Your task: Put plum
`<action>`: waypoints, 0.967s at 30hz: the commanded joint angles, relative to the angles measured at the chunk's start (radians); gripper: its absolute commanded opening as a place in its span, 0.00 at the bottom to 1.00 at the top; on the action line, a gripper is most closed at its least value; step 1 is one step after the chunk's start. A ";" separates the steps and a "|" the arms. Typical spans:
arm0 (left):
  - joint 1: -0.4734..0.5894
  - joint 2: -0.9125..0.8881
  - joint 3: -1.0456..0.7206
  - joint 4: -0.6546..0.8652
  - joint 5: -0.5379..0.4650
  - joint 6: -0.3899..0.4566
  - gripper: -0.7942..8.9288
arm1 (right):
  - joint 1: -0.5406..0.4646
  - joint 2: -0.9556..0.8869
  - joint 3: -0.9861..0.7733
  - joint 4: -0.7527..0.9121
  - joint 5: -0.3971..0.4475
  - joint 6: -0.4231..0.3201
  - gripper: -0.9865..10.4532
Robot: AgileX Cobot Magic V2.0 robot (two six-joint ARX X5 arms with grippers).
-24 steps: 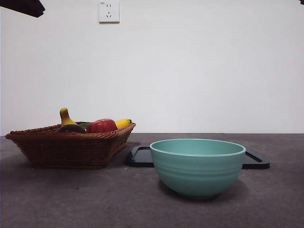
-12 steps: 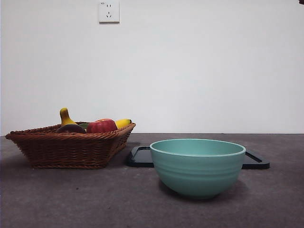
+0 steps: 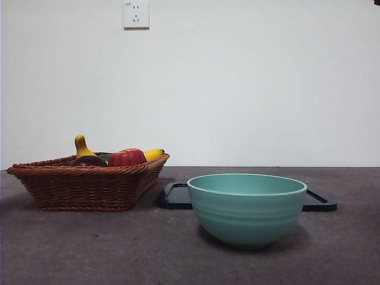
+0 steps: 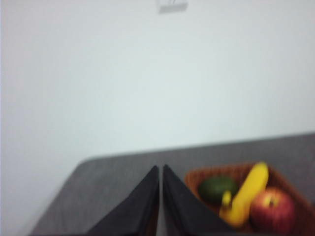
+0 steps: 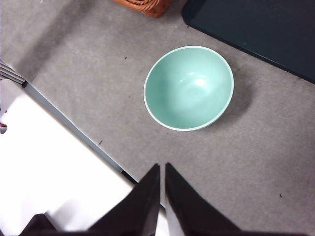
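Plum point(image 3: 89, 160): lying in wicker basket point(image 3: 83, 187), hidden in left wrist view, well ahead of left gripper point(image 4: 161, 196).
Left jaws: pressed together, holding nothing.
Right gripper point(image 5: 161, 194): jaws pressed together, high over bench point(image 5: 88, 83), teal bowl point(image 5: 189, 88) beyond the tips.
Neighbours: red apple point(image 3: 126, 158), banana point(image 4: 248, 191), crowding the target.
Risk: likely mis-grab of apple, or smooth fruit slipping from jaws.

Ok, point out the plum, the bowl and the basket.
plum point(image 3: 89, 160): front view, on its dark rounded top showing above the basket rim.
bowl point(image 3: 246, 211): front view, on its green outer wall.
basket point(image 3: 83, 187): front view, on its woven front wall.
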 commanded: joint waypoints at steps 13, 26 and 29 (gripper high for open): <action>0.011 -0.212 -0.290 -0.026 -0.007 -0.030 0.09 | 0.006 0.004 0.015 0.011 -0.001 -0.006 0.09; 0.011 -0.251 -0.325 -0.156 -0.011 -0.055 0.09 | 0.006 0.004 0.015 0.015 -0.001 -0.006 0.09; 0.011 -0.251 -0.325 -0.208 -0.011 -0.055 0.09 | 0.006 0.004 0.015 0.017 -0.001 -0.006 0.09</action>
